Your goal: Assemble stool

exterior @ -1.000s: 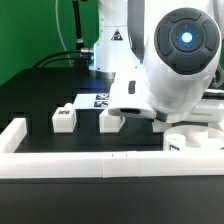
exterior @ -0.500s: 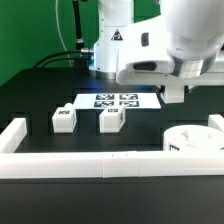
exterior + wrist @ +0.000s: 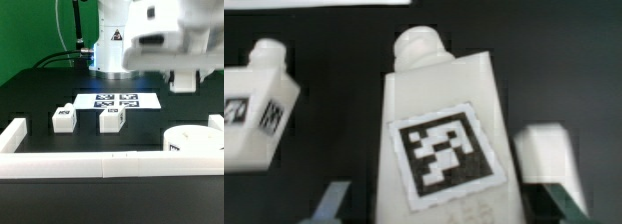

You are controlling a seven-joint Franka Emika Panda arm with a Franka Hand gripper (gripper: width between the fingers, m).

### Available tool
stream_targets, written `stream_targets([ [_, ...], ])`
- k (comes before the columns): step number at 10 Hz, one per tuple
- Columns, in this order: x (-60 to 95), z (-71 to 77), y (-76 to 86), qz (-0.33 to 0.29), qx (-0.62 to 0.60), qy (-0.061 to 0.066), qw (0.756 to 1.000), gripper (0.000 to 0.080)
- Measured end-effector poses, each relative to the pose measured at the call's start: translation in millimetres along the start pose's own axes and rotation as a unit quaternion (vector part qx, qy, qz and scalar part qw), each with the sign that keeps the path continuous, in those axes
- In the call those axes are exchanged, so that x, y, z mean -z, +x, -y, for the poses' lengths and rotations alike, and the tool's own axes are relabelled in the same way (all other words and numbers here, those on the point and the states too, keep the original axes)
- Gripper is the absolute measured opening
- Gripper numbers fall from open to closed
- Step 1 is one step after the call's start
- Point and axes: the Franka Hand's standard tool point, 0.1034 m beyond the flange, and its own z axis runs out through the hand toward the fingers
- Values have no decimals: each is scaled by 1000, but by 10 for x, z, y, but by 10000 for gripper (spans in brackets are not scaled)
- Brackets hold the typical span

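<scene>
Since half a second ago the arm's two-finger gripper [image 3: 183, 80] has climbed a little and slid further toward the exterior view's right, so it now hangs above the round, thick white plastic disc seat [image 3: 195, 141]. Nothing on the black table [image 3: 40, 95] has shifted. Two small blocky white plastic legs, each with a black-and-white square tag, lie on that table well apart from the seat, toward the exterior view's left. They are the left leg [image 3: 110, 121] and, beside it, the right leg [image 3: 64, 118]. We see no leg standing in the seat.

In the wrist view, a third leg [image 3: 441, 140] fills the space between the fingers [image 3: 551, 160], its narrow peg end pointing away from them. Dark strips show on both sides of it, yet we read the fingers as closed and clasping it, though the blur leaves some doubt.

We judge the work to be near its start, with carrying a first leg to the seat as the step in hand. Next we would need the leg lowered to the seat, peg end lined up with a socket.
</scene>
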Motion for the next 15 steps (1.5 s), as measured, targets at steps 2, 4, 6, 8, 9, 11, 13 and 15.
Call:
stream_targets([
  [2,249,5,26,-79,9,5,997,325],
  [4,253,29,80,-141,9,10,990,325],
  [6,329,97,157,-213,9,14,977,325],
  [8,561,254,310,-280,33,13,959,325],
  [9,656,281,348,-319,27,17,947,325],
  [11,670,353,355,-377,29,20,926,325],
  [13,636,368,387,-417,32,25,908,325],
  [15,638,271,435,-426,39,48,903,325],
])
